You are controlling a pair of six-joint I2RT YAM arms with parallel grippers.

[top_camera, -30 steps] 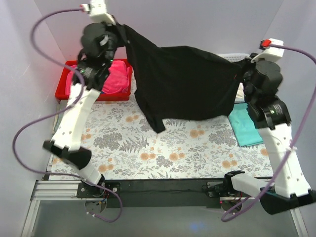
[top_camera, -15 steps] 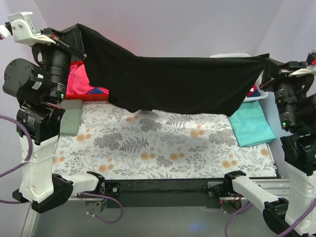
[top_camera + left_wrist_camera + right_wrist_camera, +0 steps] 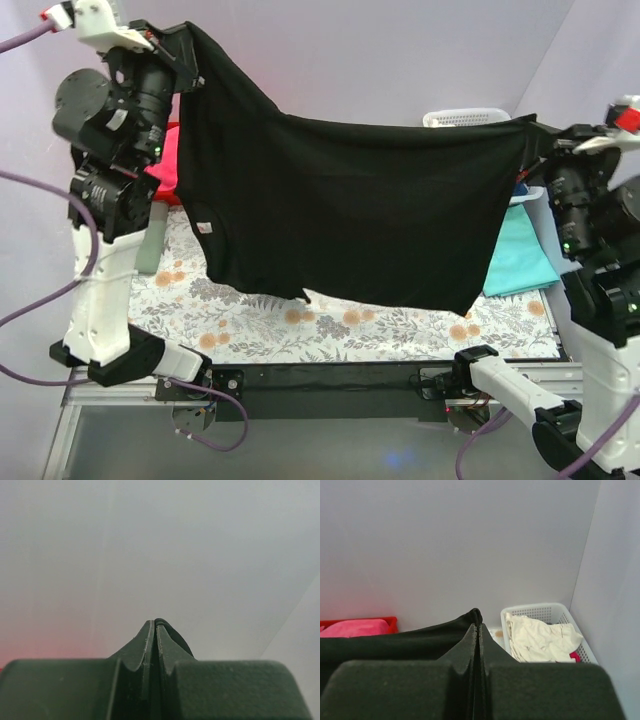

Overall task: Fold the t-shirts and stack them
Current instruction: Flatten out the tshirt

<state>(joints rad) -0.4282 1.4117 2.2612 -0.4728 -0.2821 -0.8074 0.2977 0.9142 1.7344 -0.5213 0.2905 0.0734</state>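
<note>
While the left gripper (image 3: 154,630) and right gripper (image 3: 479,630) each pinch a top corner of the black t-shirt (image 3: 360,210), it hangs stretched above the table (image 3: 350,325). Looks like the spread-out step; next it probably needs lowering flat, left of the teal shirt (image 3: 520,260).

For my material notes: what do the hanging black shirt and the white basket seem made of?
Black shirt: soft matte fabric, probably cotton; it sags and drapes freely. White basket: likely rigid plastic; its walls are a moulded grid.

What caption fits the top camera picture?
Left gripper and right gripper hold the black t-shirt spread above the table.
</note>
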